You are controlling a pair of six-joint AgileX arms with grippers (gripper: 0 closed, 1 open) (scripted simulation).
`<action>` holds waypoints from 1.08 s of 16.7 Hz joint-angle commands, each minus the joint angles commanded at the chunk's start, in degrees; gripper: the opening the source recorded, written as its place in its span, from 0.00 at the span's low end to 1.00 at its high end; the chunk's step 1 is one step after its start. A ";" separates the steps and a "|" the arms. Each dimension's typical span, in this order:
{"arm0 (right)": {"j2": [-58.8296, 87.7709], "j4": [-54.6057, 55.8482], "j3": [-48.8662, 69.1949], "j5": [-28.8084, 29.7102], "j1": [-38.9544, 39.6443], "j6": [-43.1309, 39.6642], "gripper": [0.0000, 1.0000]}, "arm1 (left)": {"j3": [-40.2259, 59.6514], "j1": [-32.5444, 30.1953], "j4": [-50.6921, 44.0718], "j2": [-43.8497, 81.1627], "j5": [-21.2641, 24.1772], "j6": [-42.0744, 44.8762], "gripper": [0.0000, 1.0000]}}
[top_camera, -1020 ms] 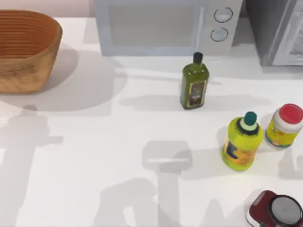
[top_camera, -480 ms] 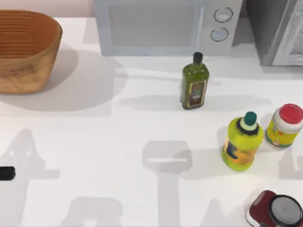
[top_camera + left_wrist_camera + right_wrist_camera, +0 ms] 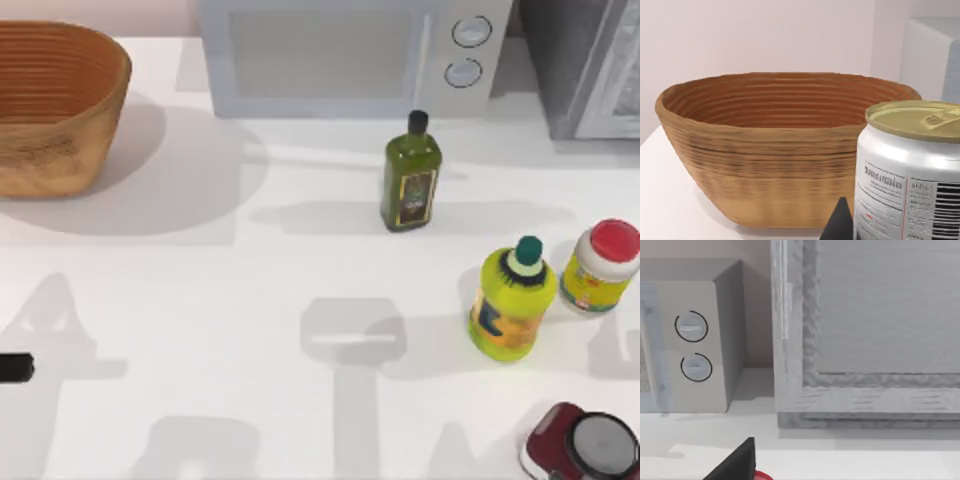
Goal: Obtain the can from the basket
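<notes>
Left arm: I read the left gripper as a dark stub at the table's left edge, well apart from the basket.

In the left wrist view, the can is upright and right at the left gripper, whose dark tip shows against the can's side. The can's tan top with its pull tab faces up. The basket lies beyond the jaws, and the can is on the near side of its wall, outside it. The can's base is cut off, so I cannot tell whether it rests on the table. I cannot tell the state of the left jaws.

Right arm: the right gripper shows as 1 dark wedge, with the microwave and a grey cabinet ahead of the jaws. I cannot tell the state of the right jaws.

Other items on the table, all well apart from the left jaws:
- 1 olive-green bottle
- 1 yellow-green bottle
- 1 yellow jar
- 1 dark red container
</notes>
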 joint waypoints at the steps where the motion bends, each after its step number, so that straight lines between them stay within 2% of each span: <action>1: 0.00 0.00 0.00 0.00 0.00 0.00 1.00 | 0.55 -0.06 0.79 1.01 0.41 0.06 0.00; 4: 0.00 0.00 0.00 0.00 0.00 0.00 1.00 | 3.99 -0.62 5.78 7.92 3.31 0.44 0.00; 8: 0.00 0.00 0.00 0.00 0.00 0.00 1.00 | 11.36 -2.11 16.38 25.38 10.45 1.16 0.00; 12: 0.00 0.00 0.00 0.00 0.00 0.00 1.00 | 20.64 -3.98 29.23 49.53 20.44 1.96 0.00; 18: 0.00 0.00 0.00 0.00 0.00 0.00 1.00 | 35.54 -6.61 48.44 85.47 38.45 3.09 0.00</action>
